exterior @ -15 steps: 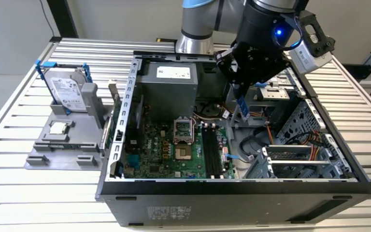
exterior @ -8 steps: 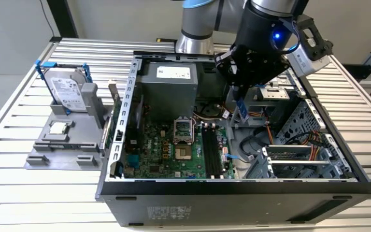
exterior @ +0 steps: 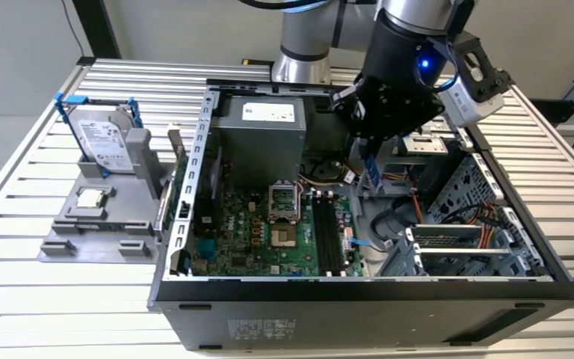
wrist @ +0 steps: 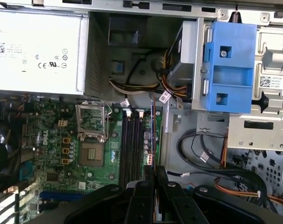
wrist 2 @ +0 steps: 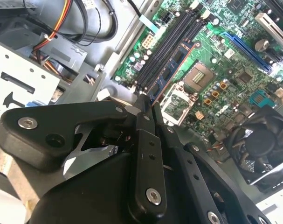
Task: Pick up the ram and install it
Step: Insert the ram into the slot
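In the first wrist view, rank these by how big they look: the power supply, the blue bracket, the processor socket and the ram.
1. power supply
2. blue bracket
3. processor socket
4. ram, seen edge-on as a thin strip held in the gripper, so its true size is understated here.

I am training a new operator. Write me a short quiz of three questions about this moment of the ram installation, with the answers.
1. True or false: the gripper is shut on the ram.
2. Where is the hard drive? A) in the grey stand outside the computer case; B) inside the case; C) in the gripper.
3. Fill in: the ram runs parallel to the motherboard's black memory ____.
Key: 1 true; 2 A; 3 slots.
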